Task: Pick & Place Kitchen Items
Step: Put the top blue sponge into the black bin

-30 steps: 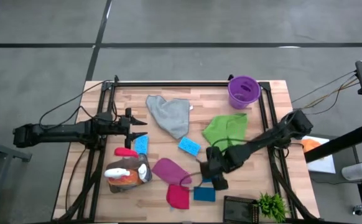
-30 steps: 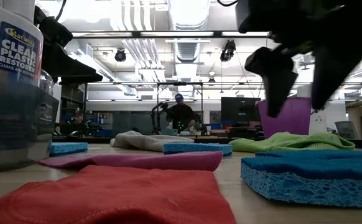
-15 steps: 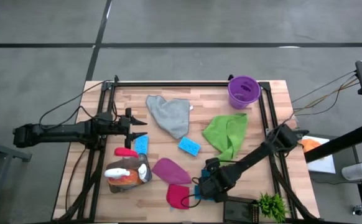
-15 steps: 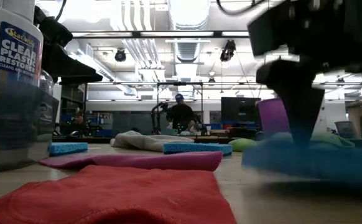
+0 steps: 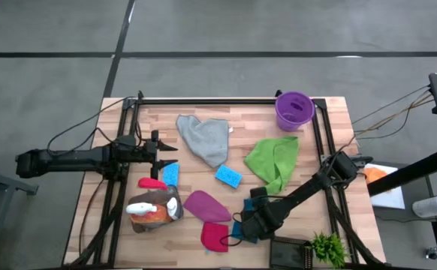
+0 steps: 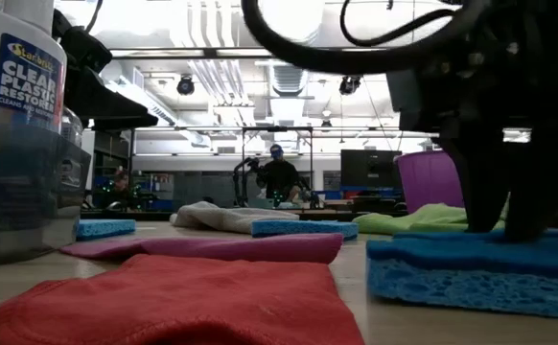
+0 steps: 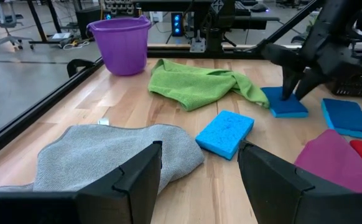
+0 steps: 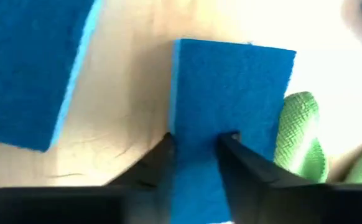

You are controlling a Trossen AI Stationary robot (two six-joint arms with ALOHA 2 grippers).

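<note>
Right pincer [image 8: 193, 146] pinches a porous blue sponge [image 8: 231, 106] — flat, rectangular.

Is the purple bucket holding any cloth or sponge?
No. In the high view the purple bucket shows only its bare inside, while the green cloth lies on the table beside it.

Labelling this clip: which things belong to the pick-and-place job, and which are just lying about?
Job: grey cloth, green cloth, magenta cloth, red cloth, spray bottles, blue sponge pinched by right gripper, other blue sponges.
Lying about: leafy plant, black crate.
</note>
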